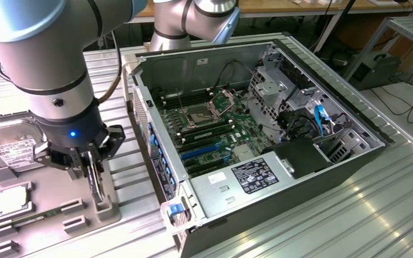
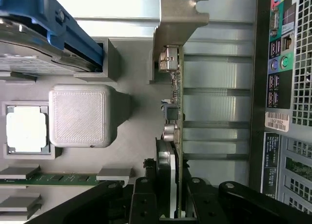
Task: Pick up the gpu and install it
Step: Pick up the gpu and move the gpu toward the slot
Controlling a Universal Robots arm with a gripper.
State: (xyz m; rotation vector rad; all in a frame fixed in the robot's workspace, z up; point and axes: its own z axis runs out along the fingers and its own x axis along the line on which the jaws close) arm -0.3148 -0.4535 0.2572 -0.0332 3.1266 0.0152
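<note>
We see the tool (image 1: pixel 90 171) (image 2: pixel 173 207) clenched on the gpu (image 2: pixel 176 107). The card stands on edge between its fingers (image 2: pixel 163 175), which press on both faces. From the grip the dark board runs straight out ahead of the tool, and its silvery metal bracket (image 2: pixel 178 17) is at the far end. We cannot tell whether the card's lower edge has come clear of the grey holder tray (image 1: pixel 56 188) (image 2: pixel 131 151) beneath the tool.

To one side of the tool, on that tray, lie a hard drive (image 1: pixel 13 148) (image 2: pixel 44 44), a processor chip (image 1: pixel 11 200) (image 2: pixel 27 129) and a green memory stick (image 1: pixel 34 219) (image 2: pixel 58 177). All three are apart from the fingers. On the tool's other side, towards the exterior view's right, the open computer case (image 1: pixel 264 134) (image 2: pixel 287 87) lies on the ribbed metal counter (image 1: pixel 378 215), near the tool but not touching it.
</note>
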